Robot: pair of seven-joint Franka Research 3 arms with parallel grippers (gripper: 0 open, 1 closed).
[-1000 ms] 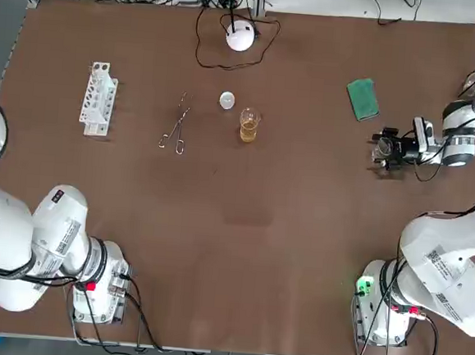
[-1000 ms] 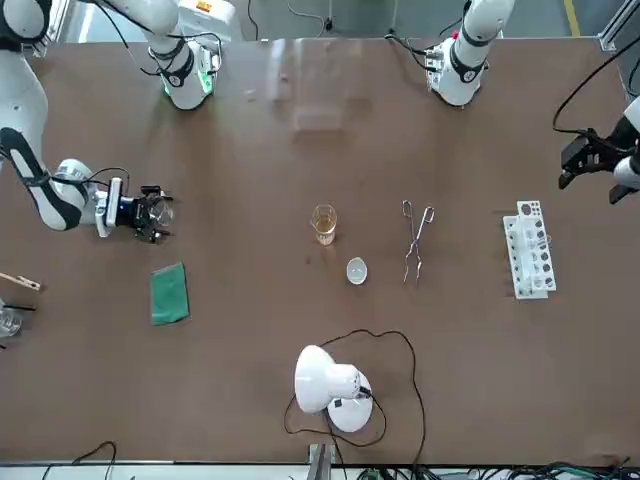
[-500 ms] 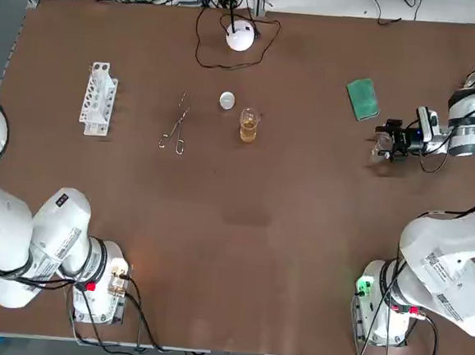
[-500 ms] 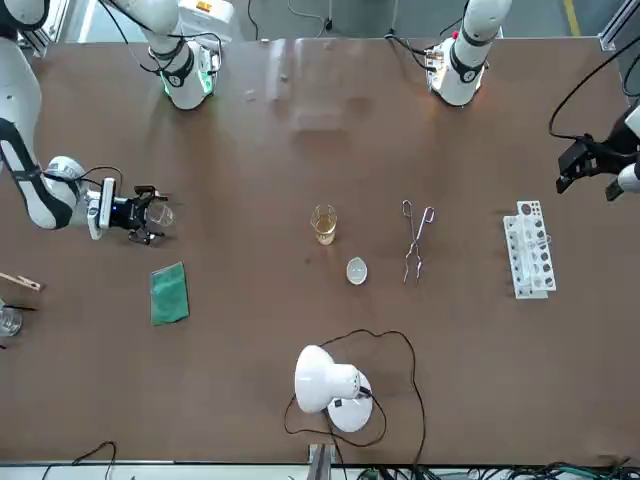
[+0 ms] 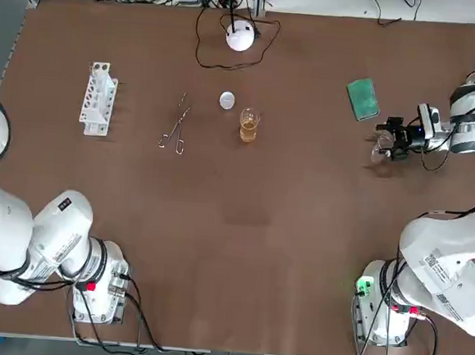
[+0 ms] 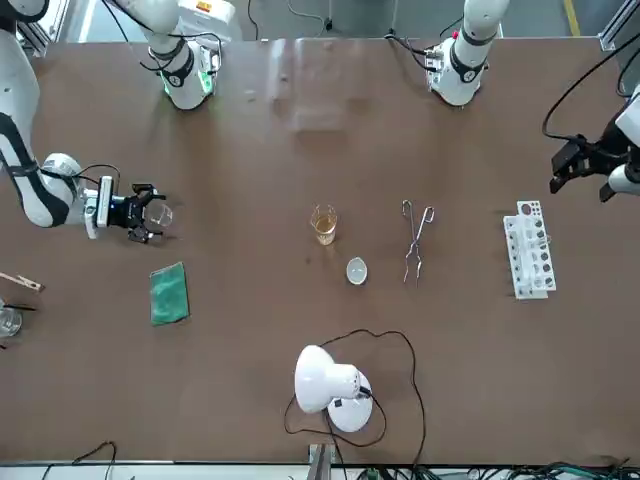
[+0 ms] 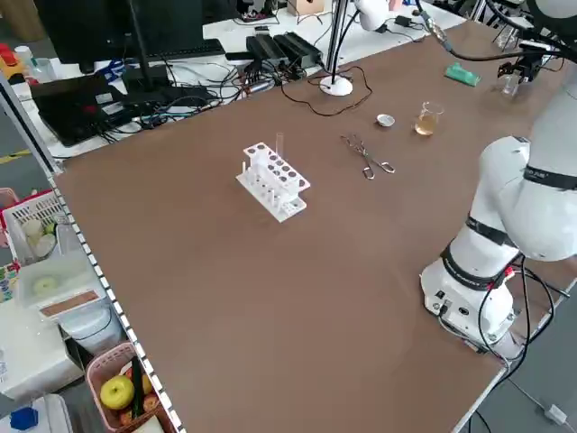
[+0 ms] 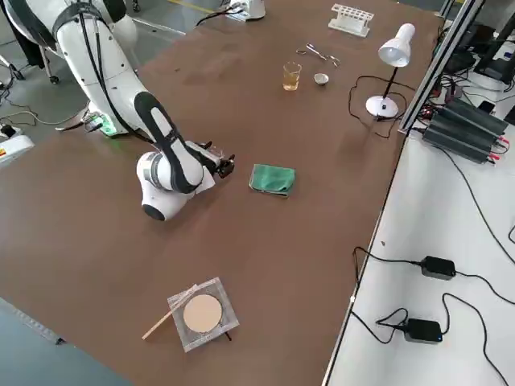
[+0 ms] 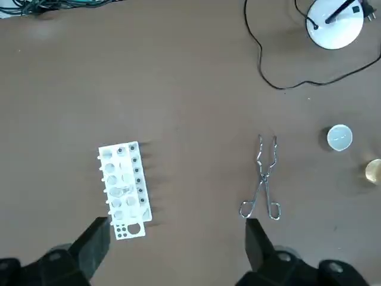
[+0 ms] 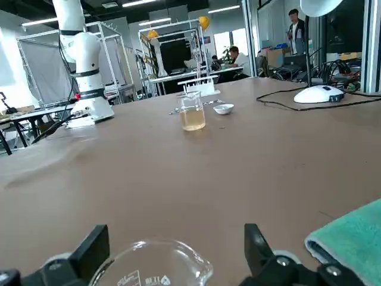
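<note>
My right gripper [image 5: 388, 141] hangs low over the table's right side, open, its fingers on either side of a small empty glass beaker [image 10: 156, 261] that stands on the table. In the front view this beaker [image 6: 161, 213] sits just past the fingertips. A green cloth [image 5: 362, 98] lies close by. My left gripper [image 6: 580, 183] hovers high over the left side, open and empty, looking down on a white test tube rack [image 9: 123, 182] and metal tongs [image 9: 264, 179].
A glass with amber liquid [image 5: 249, 126] and a small white dish [image 5: 227, 100] stand mid-table. A white desk lamp [image 5: 240, 36] with a looped cable sits at the far edge. A square wire gauze with a wooden stick [image 8: 201, 314] lies near the right edge.
The right arm has drawn back a little toward the table's right edge while the empty beaker stayed put. The left gripper drifted slightly.
</note>
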